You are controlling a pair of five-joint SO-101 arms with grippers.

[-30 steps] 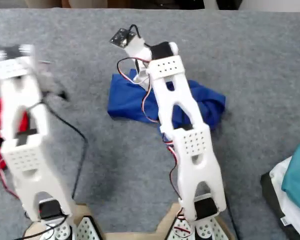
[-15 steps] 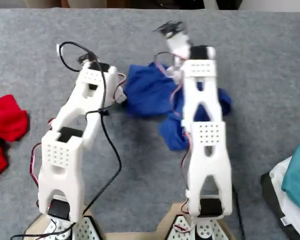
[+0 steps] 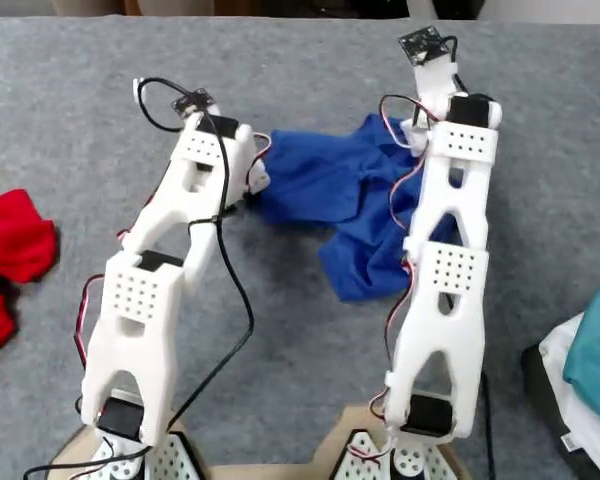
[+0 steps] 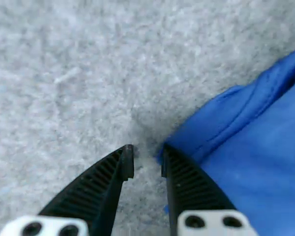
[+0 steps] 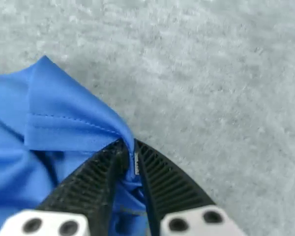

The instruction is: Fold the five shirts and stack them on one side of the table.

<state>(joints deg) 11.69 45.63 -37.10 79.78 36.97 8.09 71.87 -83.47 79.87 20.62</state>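
The right pincer [image 5: 130, 150], pinching the blue shirt [image 3: 320, 185], has swung outward, stretching it. The left pincer [image 4: 146, 160], slightly spread, stays beside its edge.

The grey, felt-covered table [image 3: 280, 330] carries a crumpled blue shirt [image 3: 325, 185] toward the far middle, a bunched red shirt [image 3: 15, 245] at the left edge, and a pile of clothes [image 3: 590, 370], teal over white and dark, at the near right edge.
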